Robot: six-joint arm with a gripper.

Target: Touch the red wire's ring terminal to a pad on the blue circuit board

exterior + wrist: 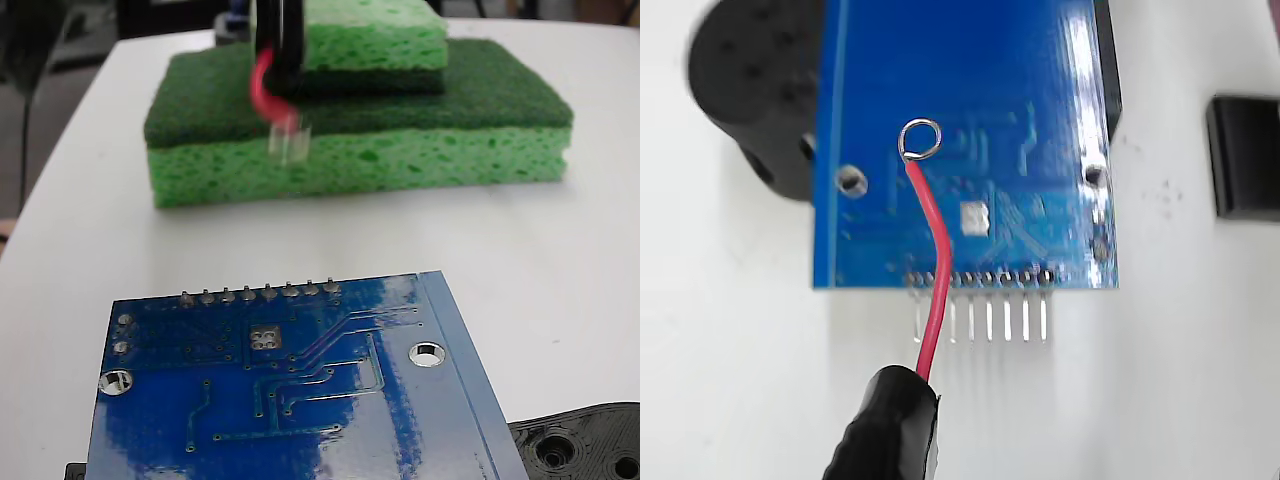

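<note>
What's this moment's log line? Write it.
thin red wire with silver ring terminal: airborne | silvery square pad: untouched | glossy blue circuit board: flat

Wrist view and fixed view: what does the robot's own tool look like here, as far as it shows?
Very little shows. In the wrist view only a thick, glossy black sleeve enters from the bottom edge, with the thin red wire emerging from it. In the fixed view the same black part hangs at the top edge. No fingers, cables or markings are visible.

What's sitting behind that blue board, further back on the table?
Behind the blue circuit board lies bare white table, then two stacked green sponges. The red wire hangs in front of them. What lies behind the sponges is covered.
</note>
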